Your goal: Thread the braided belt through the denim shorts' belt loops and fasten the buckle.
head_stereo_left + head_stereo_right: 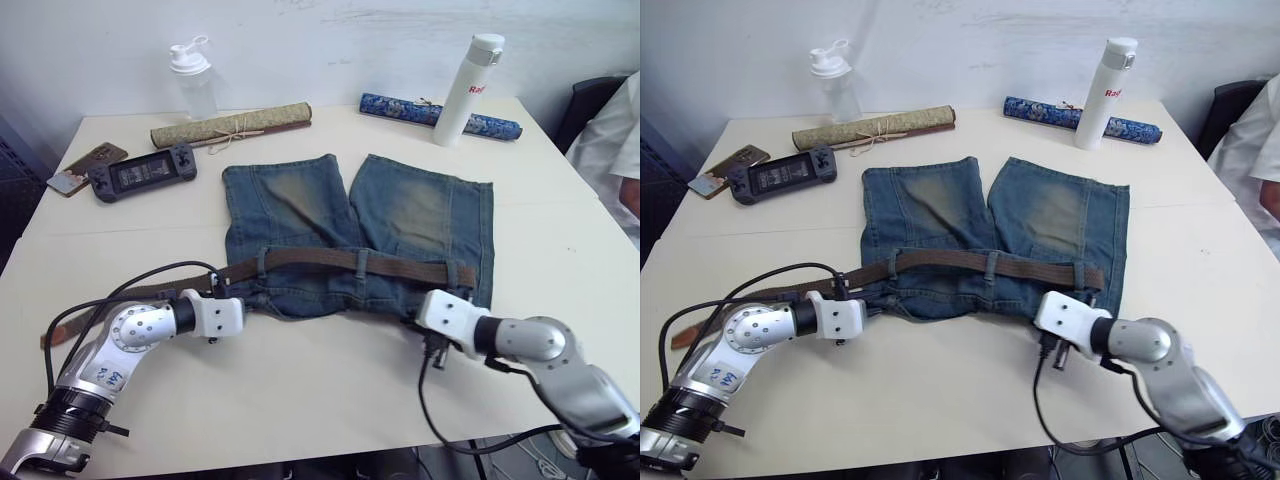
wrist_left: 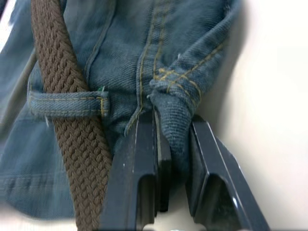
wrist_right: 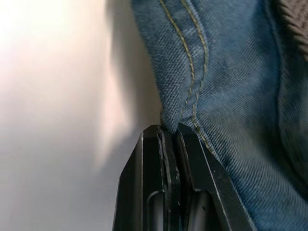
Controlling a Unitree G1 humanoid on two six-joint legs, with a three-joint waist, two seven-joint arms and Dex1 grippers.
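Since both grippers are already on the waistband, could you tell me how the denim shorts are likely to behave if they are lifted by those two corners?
The denim shorts will probably sag between the grips: the corner pinched in the left gripper is already crumpled. The right gripper pinches only a thin edge fold, which may slip. The braided belt would likely droop along with them.

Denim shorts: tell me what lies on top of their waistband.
An olive-brown braided belt lies across the faded blue denim shorts, passing under blue belt loops. Short stretches beneath each loop are hidden; the buckle cannot be made out.

L hand [image 2: 174, 159] on denim shorts [image 2: 134, 62] fold
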